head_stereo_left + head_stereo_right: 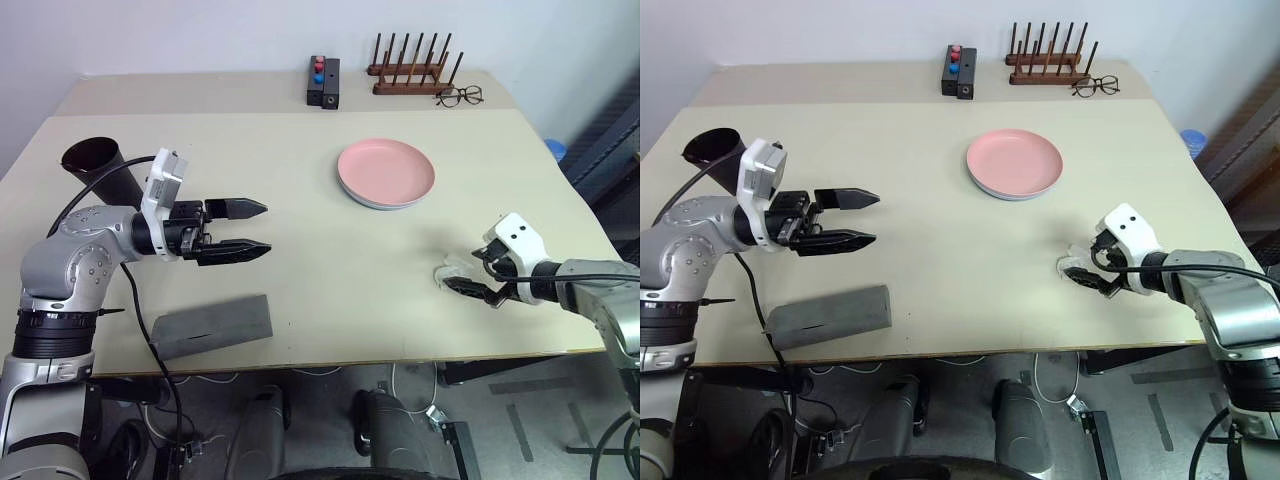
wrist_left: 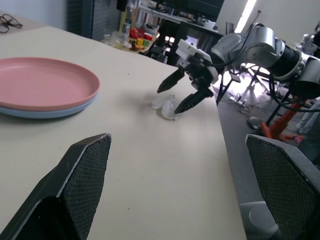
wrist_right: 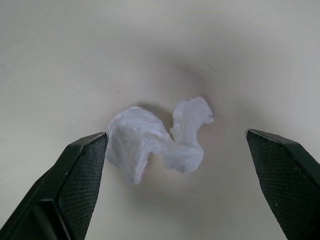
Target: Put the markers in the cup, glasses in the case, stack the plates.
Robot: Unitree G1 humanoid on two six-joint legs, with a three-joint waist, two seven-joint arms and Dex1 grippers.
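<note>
Right tool (image 3: pixel 176 186) spread wide over crumpled white tissue (image 3: pixel 156 141) near table's (image 1: pixel 300 180) right front edge; lower straight, centre wad, then pinch. Left tool (image 1: pixel 240 229) spread, empty

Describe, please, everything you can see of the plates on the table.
The plates are two round, shallow dishes already stacked: a pink one on top, with a light blue rim showing beneath it. They look like matte plastic, lie flat and empty on the table, far side, right of centre. Neither gripper touches them.
</note>
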